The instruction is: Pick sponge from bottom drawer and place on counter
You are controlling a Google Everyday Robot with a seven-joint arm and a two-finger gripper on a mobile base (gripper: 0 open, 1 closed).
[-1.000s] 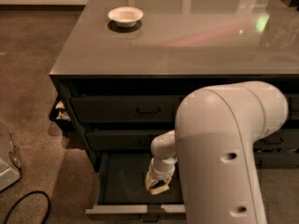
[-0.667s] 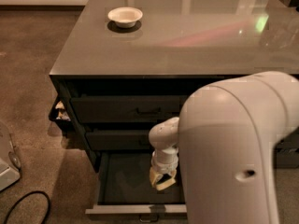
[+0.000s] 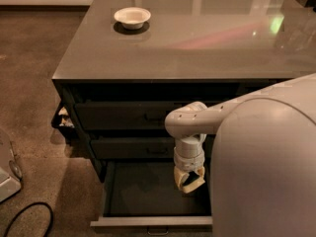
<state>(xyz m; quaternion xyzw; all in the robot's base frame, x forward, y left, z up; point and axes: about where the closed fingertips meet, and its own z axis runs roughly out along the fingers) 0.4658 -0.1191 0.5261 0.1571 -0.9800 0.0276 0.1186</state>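
The bottom drawer is pulled open, and its dark inside shows nothing lying loose. My gripper hangs straight down over the right part of the drawer, well above its floor. It is shut on a small pale yellow block with a dark side, the sponge. The glossy grey-brown counter lies above the drawer stack. My large white arm housing hides the right side of the cabinet and drawer.
A white bowl stands at the counter's far left. Two shallower shut drawers sit above the open one. A black cable and a pale object lie on the brown floor at the left.
My gripper has moved to the right and risen well up over the open drawer, with the sponge in it. The arm housing now fills more of the right side.
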